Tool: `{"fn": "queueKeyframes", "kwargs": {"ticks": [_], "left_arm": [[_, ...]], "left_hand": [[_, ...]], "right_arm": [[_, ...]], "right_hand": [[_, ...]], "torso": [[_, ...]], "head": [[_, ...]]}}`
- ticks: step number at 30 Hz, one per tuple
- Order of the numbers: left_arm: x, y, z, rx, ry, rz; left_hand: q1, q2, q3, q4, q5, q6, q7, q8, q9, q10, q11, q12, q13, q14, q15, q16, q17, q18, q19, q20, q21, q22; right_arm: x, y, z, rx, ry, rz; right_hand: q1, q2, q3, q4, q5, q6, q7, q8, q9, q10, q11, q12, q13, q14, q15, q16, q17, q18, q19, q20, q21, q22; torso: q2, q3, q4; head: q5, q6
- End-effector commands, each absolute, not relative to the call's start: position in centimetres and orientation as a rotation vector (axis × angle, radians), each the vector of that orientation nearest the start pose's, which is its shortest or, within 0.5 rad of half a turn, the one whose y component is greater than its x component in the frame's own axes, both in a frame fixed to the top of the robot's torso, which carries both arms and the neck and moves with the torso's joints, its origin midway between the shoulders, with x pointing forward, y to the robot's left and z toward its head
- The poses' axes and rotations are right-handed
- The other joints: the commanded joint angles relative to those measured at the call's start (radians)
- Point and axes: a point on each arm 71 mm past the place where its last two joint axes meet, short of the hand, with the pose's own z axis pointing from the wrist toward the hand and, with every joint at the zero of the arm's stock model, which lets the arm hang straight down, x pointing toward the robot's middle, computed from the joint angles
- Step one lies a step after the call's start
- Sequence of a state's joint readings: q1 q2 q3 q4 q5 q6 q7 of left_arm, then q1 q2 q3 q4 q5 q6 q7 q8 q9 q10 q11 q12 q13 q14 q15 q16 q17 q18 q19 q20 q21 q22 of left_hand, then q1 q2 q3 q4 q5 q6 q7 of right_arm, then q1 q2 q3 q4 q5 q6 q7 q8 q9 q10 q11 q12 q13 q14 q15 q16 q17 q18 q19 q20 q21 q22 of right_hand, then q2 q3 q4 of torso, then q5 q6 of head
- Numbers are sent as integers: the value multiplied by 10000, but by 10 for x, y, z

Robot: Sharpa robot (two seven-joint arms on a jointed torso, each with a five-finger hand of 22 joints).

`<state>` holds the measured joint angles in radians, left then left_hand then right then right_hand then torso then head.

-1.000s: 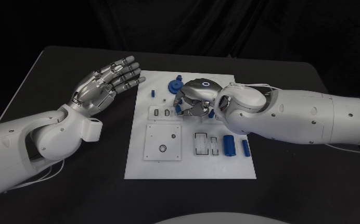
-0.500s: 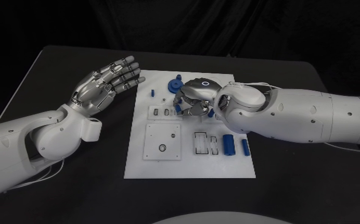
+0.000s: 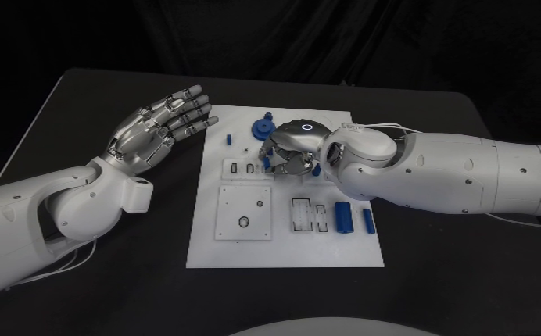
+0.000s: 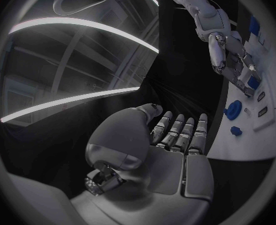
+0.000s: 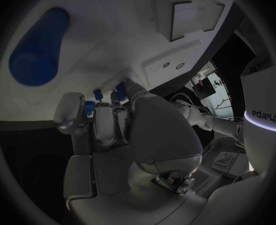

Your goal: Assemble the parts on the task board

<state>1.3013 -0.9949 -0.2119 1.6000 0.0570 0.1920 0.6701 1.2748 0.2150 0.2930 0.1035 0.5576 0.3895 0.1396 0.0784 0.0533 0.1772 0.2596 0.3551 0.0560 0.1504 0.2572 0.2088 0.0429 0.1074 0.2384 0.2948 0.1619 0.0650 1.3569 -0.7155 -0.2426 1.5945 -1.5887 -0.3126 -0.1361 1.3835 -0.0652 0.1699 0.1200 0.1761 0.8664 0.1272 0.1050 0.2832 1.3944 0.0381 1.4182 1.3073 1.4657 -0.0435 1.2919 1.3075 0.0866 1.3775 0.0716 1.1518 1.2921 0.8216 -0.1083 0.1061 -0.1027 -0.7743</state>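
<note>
Right hand [image 3: 295, 148] down on the middle of the white task board [image 3: 288, 254], fingers curled in around small blue parts [image 5: 103, 96] at their tips; whether actually pinched, cannot tell. Left hand [image 3: 158, 126] raised beside the board's far left corner, palm flat, fingers straight and slightly spread, holding nothing. Near right of the board: two blue cylinders [image 3: 342, 217] lying side by side, long axes running near to far. Far end: blue gear [image 3: 263, 127] standing by a small blue peg [image 3: 229, 139]. All on the black worktop [image 3: 102, 273].
</note>
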Motion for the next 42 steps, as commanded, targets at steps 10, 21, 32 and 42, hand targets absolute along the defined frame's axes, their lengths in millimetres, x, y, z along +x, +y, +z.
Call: {"fn": "queueKeyframes", "kwargs": {"ticks": [10,21,32,42], "left_arm": [[452,245,-165,-9476,13687,-20875],[452,249,-165,-9525,13488,-20583],[454,253,-163,-9582,13233,-19738],[460,252,-150,-9156,13319,-18536]], "left_hand": [[-156,2,86,13,-12,-25,69,53,14,-11,63,69,12,-106,-9,51,-2,-80,-82,-26,-58,-15],[-165,-39,129,-6,18,37,64,75,25,27,77,128,22,-100,-3,80,2,-78,-67,-22,-47,-12],[-220,-196,263,-60,83,240,120,150,56,165,151,305,43,-1,96,252,24,-141,106,-2,60,30],[-383,-499,752,-30,432,1118,490,408,155,1829,352,1817,243,2493,84,3090,590,-168,2525,-108,1677,726]], "right_arm": [[461,-120,-180,-5073,16351,6594],[457,-132,-164,-4261,15780,7725],[465,-157,-133,-2560,15060,9212],[474,-192,-135,-1340,15074,9492]], "right_hand": [[-375,-95,-263,185,-824,-508,27,-271,-273,-379,-62,-332,-3,256,60,-89,86,165,-60,-5,-176,-29],[-1012,-1335,-1638,1782,-1268,-5188,-446,-692,-1890,-1033,-448,-1201,-1016,243,-237,-97,94,155,-24,-266,-241,59],[-1341,-1167,-2120,1781,-1264,-5402,-466,-688,-2040,-1095,-475,-1381,-1157,188,-268,-189,36,148,-63,-330,-321,69],[-387,561,-1497,1544,-427,-202,-60,613,-1227,-1092,-106,-1308,-1023,155,26,-169,45,142,-37,-63,-373,201]], "torso": [[-1,1,6],[0,2,-6],[-170,43,-45],[-810,270,-124]], "head": [[4,14],[-35,428],[128,952],[450,1130]]}}
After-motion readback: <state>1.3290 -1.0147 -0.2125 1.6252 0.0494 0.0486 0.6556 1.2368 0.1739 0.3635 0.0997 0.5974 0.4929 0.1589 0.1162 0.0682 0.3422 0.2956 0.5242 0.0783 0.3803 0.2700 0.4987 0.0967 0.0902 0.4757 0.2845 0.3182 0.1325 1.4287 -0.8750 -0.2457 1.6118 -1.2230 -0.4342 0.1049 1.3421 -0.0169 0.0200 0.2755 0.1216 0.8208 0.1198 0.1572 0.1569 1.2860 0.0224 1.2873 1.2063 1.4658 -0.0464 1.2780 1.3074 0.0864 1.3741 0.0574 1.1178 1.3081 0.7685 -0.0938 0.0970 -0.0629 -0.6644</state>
